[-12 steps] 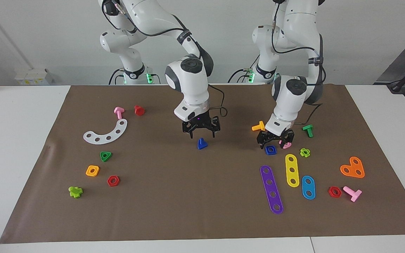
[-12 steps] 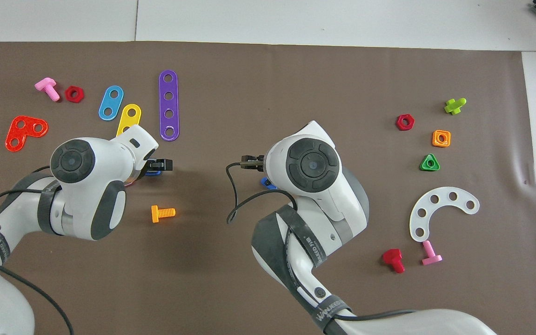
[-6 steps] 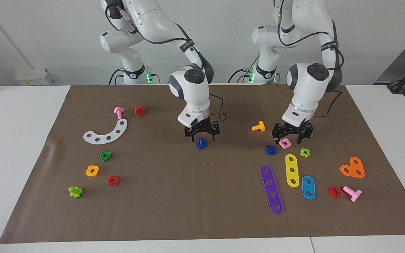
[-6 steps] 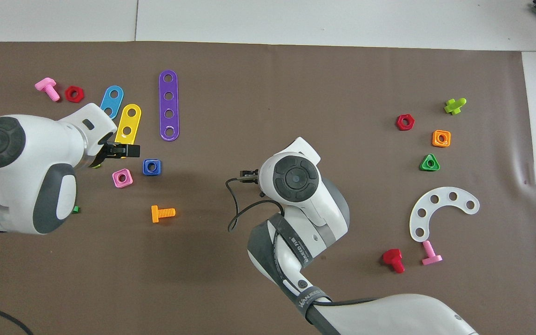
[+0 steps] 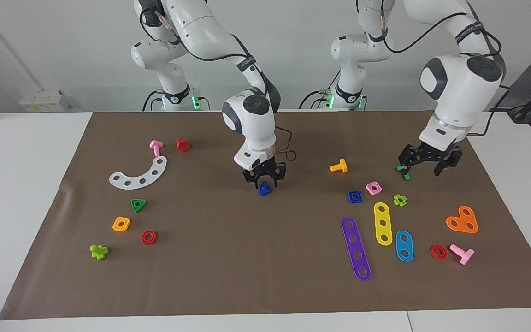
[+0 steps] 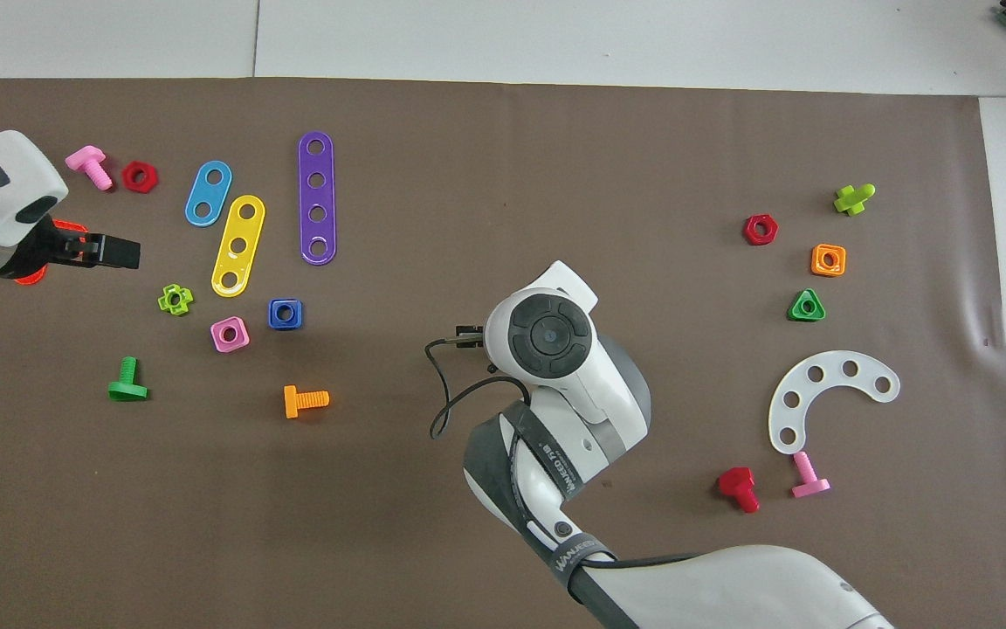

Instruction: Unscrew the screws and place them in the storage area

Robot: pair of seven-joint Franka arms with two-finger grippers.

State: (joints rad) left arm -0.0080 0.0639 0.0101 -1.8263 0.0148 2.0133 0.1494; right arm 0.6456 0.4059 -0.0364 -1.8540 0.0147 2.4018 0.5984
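Note:
The two dark blue pieces are a bolt and a nut on the brown paper storage area (image 5: 247, 267) (image 6: 503, 157). The triangular-headed bolt (image 5: 264, 189) stands at the mat's middle, and my right gripper (image 5: 264, 179) is low right over it. In the overhead view that arm's wrist hides the bolt. The square nut (image 5: 354, 197) (image 6: 285, 314) lies free toward the left arm's end, beside a pink square nut (image 5: 374, 187) (image 6: 230, 334). My left gripper (image 5: 429, 162) (image 6: 106, 252) hangs open and empty above the mat, near a green bolt (image 5: 404, 174) (image 6: 127, 382).
An orange bolt (image 5: 339, 166), a lime nut (image 5: 400, 199) and purple (image 5: 356, 248), yellow (image 5: 383, 223) and blue (image 5: 404, 246) strips lie around the blue nut. A white curved strip (image 5: 138, 175) and several nuts and bolts lie toward the right arm's end.
My left gripper has risen and swung away from the blue and pink nuts toward its own end of the table. My right gripper has sunk lower onto the blue bolt.

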